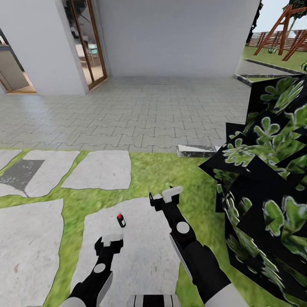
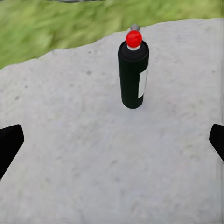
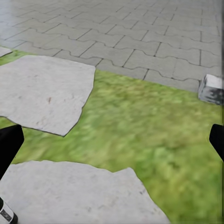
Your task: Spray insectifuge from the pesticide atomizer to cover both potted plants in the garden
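The pesticide atomizer (image 1: 121, 220) stands upright on a pale stone slab (image 1: 140, 256) in the lawn. It is a slim dark bottle (image 2: 133, 77) with a white label strip and a red cap. My left gripper (image 1: 108, 242) hovers just short of it, open, with the bottle ahead of the gap and clear of both fingertips (image 2: 9, 145). My right gripper (image 1: 163, 197) is open over the slab's far edge, to the right of the bottle, with nothing between its fingers (image 3: 9, 147). A sliver of the bottle (image 3: 5, 214) shows in the right wrist view. The two potted plants are out of view.
A large dark leafy bush (image 1: 264, 179) crowds my right side, close to the right arm. More stone slabs (image 1: 100, 170) lie in the grass ahead and left. Beyond is a grey paved terrace (image 1: 128, 111), a white house wall, a glass door (image 1: 87, 42) and a kerb block (image 1: 196, 150).
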